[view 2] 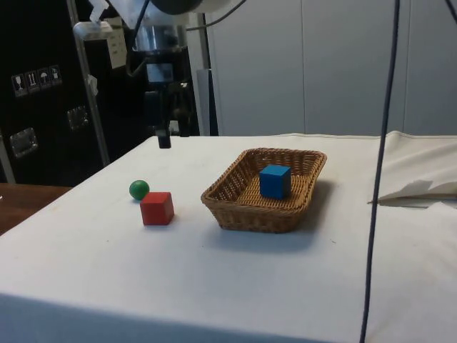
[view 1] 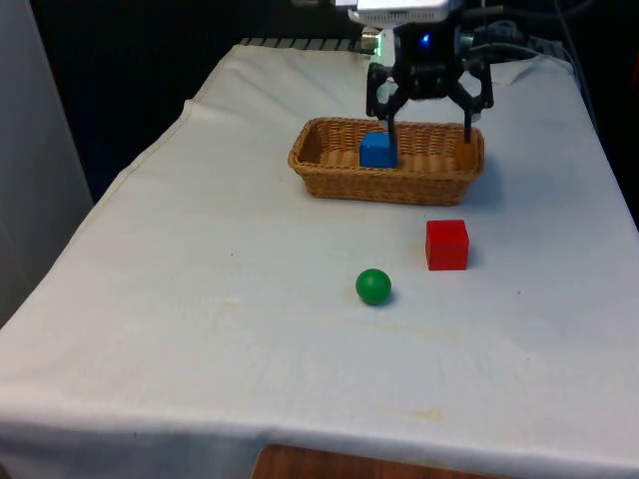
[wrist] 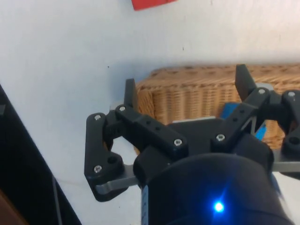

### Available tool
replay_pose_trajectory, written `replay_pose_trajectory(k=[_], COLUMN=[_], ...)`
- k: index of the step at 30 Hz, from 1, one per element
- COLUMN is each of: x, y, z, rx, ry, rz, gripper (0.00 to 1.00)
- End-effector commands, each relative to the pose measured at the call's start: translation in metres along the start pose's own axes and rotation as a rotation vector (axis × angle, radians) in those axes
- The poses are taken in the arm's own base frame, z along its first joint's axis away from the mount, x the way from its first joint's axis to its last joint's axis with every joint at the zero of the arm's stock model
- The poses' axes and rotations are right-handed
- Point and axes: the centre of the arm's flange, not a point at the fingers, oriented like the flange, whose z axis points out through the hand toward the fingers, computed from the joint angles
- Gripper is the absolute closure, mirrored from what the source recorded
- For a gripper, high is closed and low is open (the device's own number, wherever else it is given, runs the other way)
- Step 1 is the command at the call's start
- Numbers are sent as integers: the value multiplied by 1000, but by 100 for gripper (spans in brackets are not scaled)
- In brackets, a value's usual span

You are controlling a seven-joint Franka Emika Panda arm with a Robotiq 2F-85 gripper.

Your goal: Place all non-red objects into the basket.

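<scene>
Ball [view 1: 373, 286], green, sat lower centre on the desk [view 1: 200, 299]; the gripper [view 1: 430, 131], jaws wide open and empty, should descend squarely over it.

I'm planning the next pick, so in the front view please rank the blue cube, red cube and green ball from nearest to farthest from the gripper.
From the gripper, raised in front of the basket:
1. Blue cube, inside the basket, behind the fingers.
2. Red cube, on the cloth in front of the basket.
3. Green ball, farther forward, toward the front view's left of the red cube.
</scene>
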Motion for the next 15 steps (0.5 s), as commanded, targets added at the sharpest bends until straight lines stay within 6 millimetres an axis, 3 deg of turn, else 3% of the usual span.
replay_pose_trajectory(k=[1, 9, 15], x=[5, 28, 35], y=[1, 10, 14], z=[2, 13, 18], rx=[3, -1, -8], ry=[-9, -6, 1], rz=[-2, 0, 1], gripper=[0, 0, 0])
